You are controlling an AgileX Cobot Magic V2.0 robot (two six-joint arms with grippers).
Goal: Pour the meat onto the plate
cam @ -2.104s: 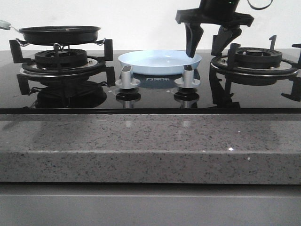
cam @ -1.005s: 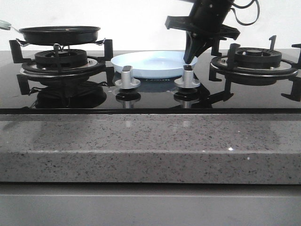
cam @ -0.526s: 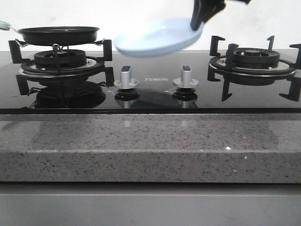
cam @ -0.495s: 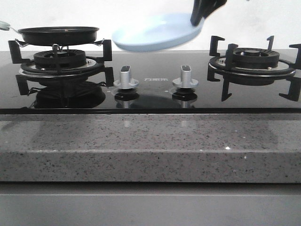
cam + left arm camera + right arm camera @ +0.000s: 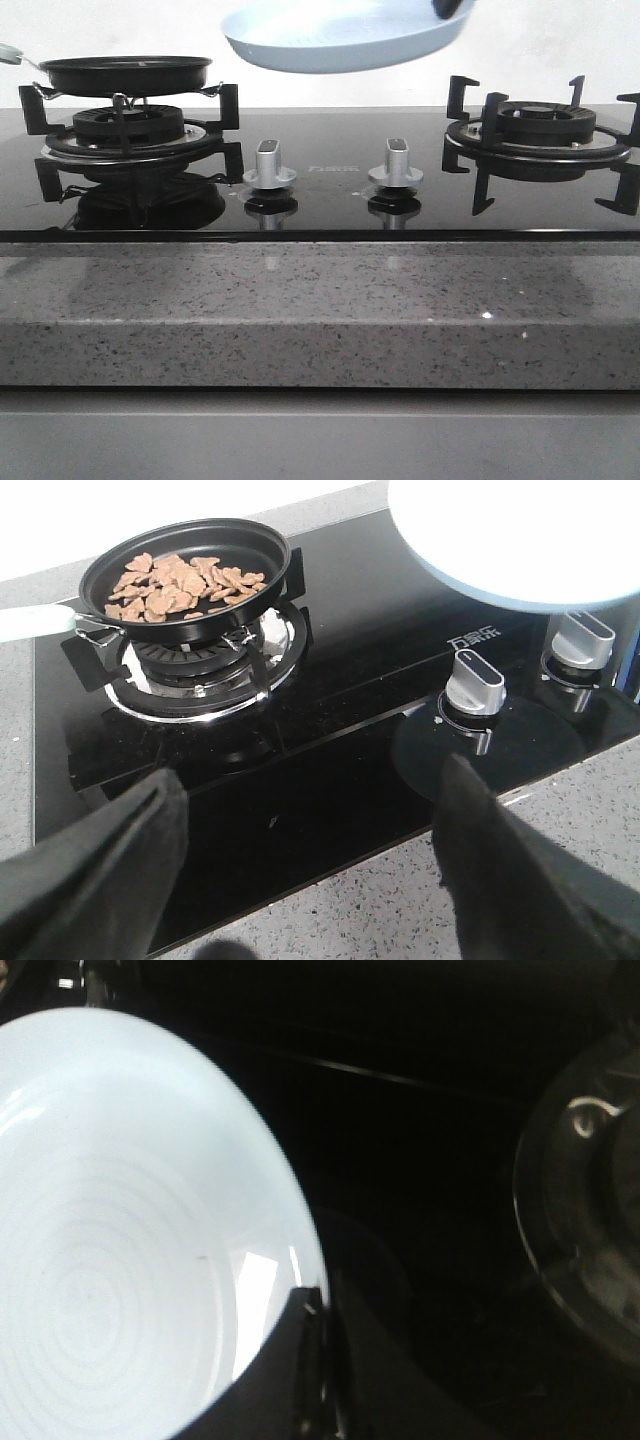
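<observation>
Above the middle of the stove, the plate [image 5: 345, 38] hangs in the air, clear of the black glass cooktop [image 5: 320, 200] and tilted, with its left edge lower than its right. It is a round, shallow, pale blue-white dish with a low raised rim; faint concentric rings show on its inner surface in the right wrist view, and it carries nothing. The right gripper [image 5: 315, 1360] is clamped on the plate's right rim, with the edge pinched between its dark fingers; in the front view only the fingertip [image 5: 450, 8] shows at the upper frame edge.

The meat [image 5: 180, 578] lies in the black frying pan [image 5: 190, 575] as a loose heap of many small, thin, light-brown flat pieces covering most of the pan floor. The pan sits on the left burner grate [image 5: 130, 125], well apart from the plate, with its pale handle [image 5: 35, 622] pointing left.

The left gripper [image 5: 300, 870] hovers over the near edge of the cooktop with its jaws spread wide, holding and touching nothing.

Count: one plate, one frying pan, two burners (left, and right burner [image 5: 540, 130]), two silver knobs [image 5: 270, 165] between the burners, below the raised plate.
</observation>
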